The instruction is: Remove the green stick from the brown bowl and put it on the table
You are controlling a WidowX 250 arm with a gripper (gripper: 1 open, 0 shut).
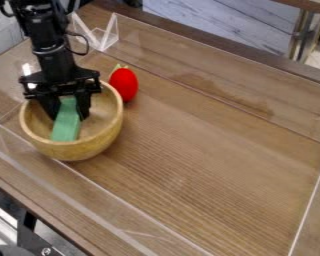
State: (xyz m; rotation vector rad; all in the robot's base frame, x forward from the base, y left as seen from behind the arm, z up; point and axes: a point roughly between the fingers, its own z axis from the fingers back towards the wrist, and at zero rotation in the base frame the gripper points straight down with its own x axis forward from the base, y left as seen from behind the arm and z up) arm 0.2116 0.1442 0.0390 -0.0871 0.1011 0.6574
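The brown bowl (pixel 107 130) stands at the left of the table (pixel 216 150). The green stick (pixel 67 127) leans inside it, its lower end toward the bowl's near wall and its upper end up between my fingers. My gripper (pixel 69 103) points straight down over the bowl's far half, its black fingers (pixel 91 100) closed against both sides of the stick's upper end. The fingers hide the stick's top edge.
A red rounded object (pixel 124 82) lies on the table just right of the bowl's far rim. Clear acrylic walls (pixel 316 190) run along the table's edges, with one close behind and to the left of the bowl.
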